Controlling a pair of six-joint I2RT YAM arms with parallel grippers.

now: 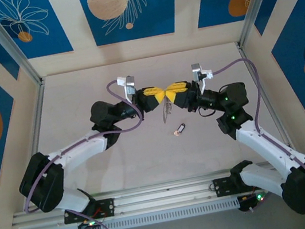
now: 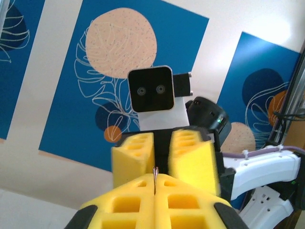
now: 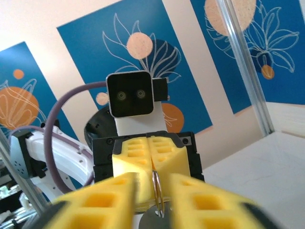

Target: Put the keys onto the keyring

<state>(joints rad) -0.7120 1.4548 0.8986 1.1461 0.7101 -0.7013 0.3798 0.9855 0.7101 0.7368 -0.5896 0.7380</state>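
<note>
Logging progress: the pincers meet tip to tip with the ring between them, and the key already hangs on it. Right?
Not quite. The key lies on the table, off the ring, as the top view shows. The left pincer and right pincer do meet, ring between them.

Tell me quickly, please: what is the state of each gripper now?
Left gripper: closed on the keyring.
Right gripper: open, its fingers apart on either side of the keyring.
</note>
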